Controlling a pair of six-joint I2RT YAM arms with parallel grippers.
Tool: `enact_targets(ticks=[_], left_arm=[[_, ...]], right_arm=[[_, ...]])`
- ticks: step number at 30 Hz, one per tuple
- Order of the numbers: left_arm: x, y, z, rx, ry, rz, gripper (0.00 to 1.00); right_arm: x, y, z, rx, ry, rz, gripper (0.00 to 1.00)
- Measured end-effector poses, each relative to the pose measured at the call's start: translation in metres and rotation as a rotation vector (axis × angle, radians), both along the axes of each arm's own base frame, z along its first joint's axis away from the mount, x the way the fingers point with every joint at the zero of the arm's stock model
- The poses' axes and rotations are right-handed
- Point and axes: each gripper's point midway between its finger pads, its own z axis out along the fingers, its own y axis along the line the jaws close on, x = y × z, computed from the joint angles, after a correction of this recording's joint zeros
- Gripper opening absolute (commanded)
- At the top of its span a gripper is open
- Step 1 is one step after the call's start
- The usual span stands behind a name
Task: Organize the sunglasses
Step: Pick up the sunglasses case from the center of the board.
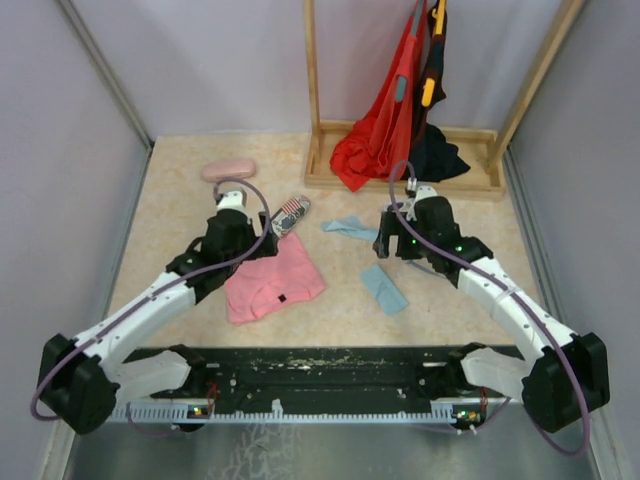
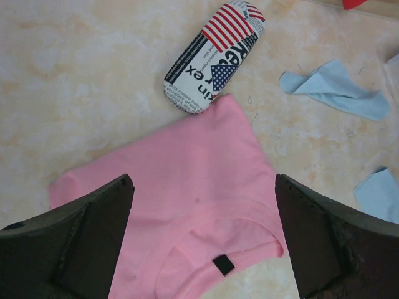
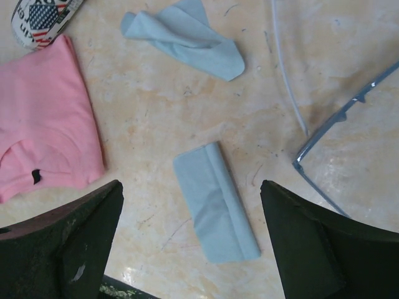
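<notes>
My left gripper [image 2: 204, 180] and right gripper [image 3: 190, 187]: both wide open, empty.
Flag-printed case [image 2: 212, 59], upper centre of left wrist view: "rex", "Kee" legible; thin grey sunglasses [image 3: 324, 133] at right wrist view's right edge.

On worktop [image 1: 180, 200]: folded pink garment [image 1: 272, 283], its corner touching flag-printed case [image 1: 290, 214]; pink case [image 1: 229, 169] farther back. Light-blue: crumpled cloth [image 1: 350, 228], folded cloth [image 1: 384, 288]. At rear, wooden rack [image 1: 400, 183], red garment [image 1: 385, 130] hanging.

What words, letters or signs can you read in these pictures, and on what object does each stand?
"rex": big dark letters on the flag-printed glasses case, a fragment.
"Kee": same case, partly hidden, uncertain.
Fine newsprint there: too small to read.
Black tag on the pink garment: nothing readable.
</notes>
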Motion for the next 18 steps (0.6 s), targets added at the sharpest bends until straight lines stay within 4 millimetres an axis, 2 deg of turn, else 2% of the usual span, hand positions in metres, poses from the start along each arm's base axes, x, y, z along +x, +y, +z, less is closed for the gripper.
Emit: enact_targets(ticks=[4,7,12,18], left_arm=[[0.026,-0.018,-0.029,0.136,0.036,-0.109,0.99],[0.053,-0.031,-0.043,0.243,0.058,-0.172,0.99],[0.094,-0.042,-0.047,0.300,0.035,-0.286,0.99],[0.130,-0.043,-0.046,0.220,0.009,-0.420,1.00]], right_arm=[[-0.010,0.012,-0.009,0.013,0.020,0.053,0.91],[-0.020,0.013,-0.022,0.013,0.054,0.076,0.91],[-0.036,0.014,-0.028,0.028,0.072,0.120,0.92],[-0.048,0.014,-0.025,0.041,0.053,0.159,0.92]])
